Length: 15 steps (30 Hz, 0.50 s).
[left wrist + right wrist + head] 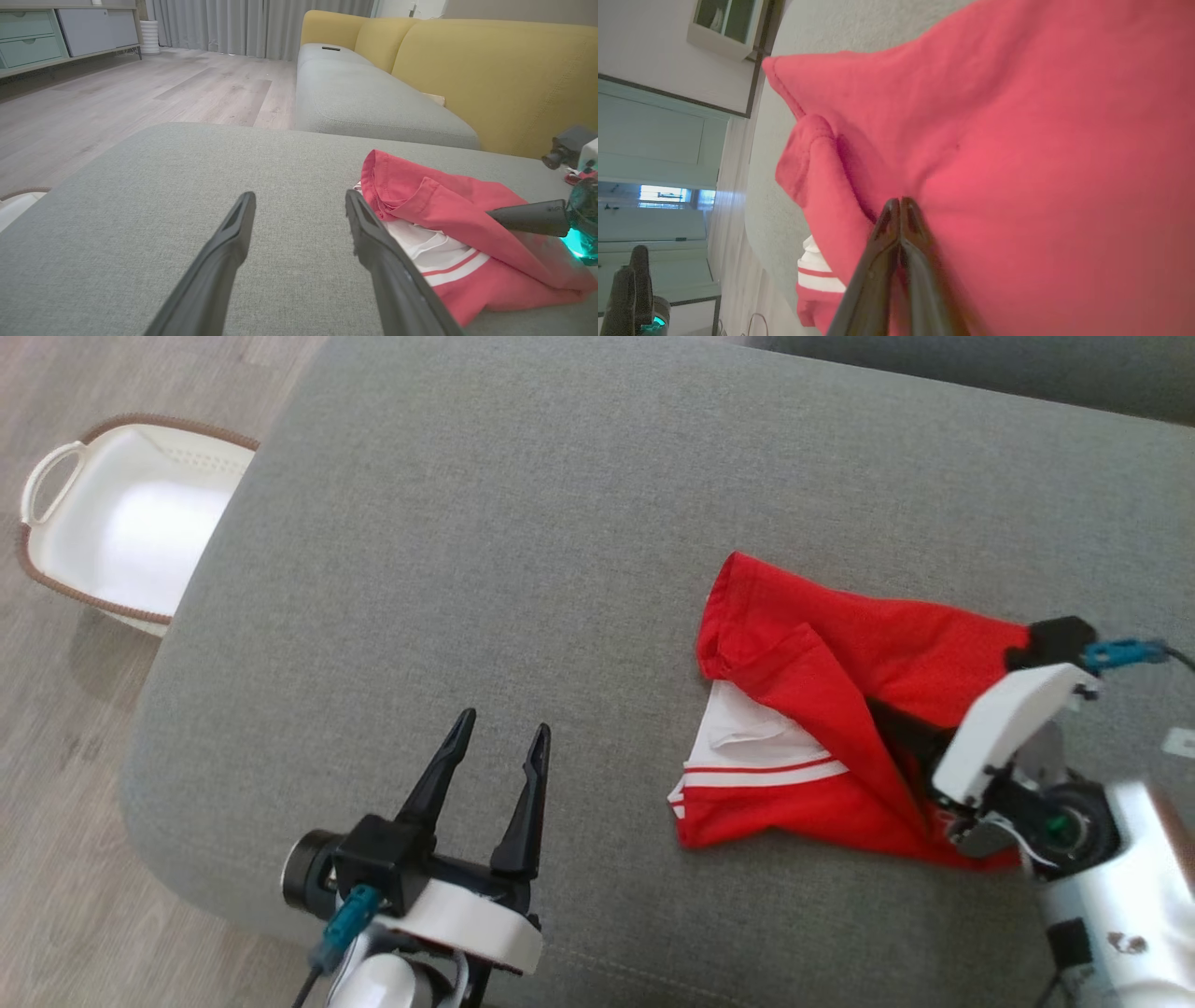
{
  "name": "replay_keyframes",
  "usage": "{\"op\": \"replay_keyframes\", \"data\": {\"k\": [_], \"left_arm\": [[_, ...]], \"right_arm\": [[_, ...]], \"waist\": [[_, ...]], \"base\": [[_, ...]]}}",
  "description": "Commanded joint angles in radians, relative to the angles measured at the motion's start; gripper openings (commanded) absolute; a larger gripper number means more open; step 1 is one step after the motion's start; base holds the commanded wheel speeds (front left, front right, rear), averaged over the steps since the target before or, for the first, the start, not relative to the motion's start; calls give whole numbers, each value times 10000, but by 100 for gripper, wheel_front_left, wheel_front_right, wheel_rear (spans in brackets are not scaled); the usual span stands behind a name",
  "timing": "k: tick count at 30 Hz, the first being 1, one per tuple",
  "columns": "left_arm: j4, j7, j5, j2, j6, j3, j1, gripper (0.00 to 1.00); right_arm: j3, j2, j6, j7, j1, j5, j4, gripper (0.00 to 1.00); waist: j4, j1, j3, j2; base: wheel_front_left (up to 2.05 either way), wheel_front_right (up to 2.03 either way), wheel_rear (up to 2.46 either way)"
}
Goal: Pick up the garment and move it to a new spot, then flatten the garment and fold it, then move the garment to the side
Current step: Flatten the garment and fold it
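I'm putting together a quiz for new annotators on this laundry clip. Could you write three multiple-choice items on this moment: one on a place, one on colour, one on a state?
1. Where is the white basket relative to the grey cushion?
A. on top of it
B. on the floor beside its edge
C. on a yellow backrest

2. What colours is the garment?
A. blue and yellow
B. all black
C. red with a white striped part

3. How is the left end effector?
A. open, holding nothing
B. shut on the garment
C. shut on the basket's handle

Key:
1 B, the basket stands on wooden floor past the cushion's edge.
2 C, it is red cloth with a white, red-striped band.
3 A, its fingers stand apart above bare cushion.
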Motion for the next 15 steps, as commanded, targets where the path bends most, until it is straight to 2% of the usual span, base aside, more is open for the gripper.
{"op": "replay_keyframes", "data": {"k": [1,5,10,14,15], "left_arm": [[-300,-78,-66,-49,2,266,-442,100],[-270,-78,-104,-49,13,228,-451,100],[-203,-78,-73,-49,21,325,-368,100],[-116,-78,-16,-49,-3,430,-231,100],[-101,-78,-23,-49,-7,480,-187,100]], "right_arm": [[273,-30,67,21,-351,95,-279,0],[1052,174,67,222,-334,577,-333,0],[2193,208,67,574,279,1343,-1233,0],[2416,2,67,-165,912,1589,-2164,0],[2380,-83,67,-549,1066,1527,-2382,76]], "waist": [[22,0,9,0],[67,0,-19,0],[-75,0,-226,0],[-262,0,-558,0],[-316,0,-638,0]], "base": [[0,0,0],[0,0,0],[0,0,0],[0,0,0],[0,0,0]]}}
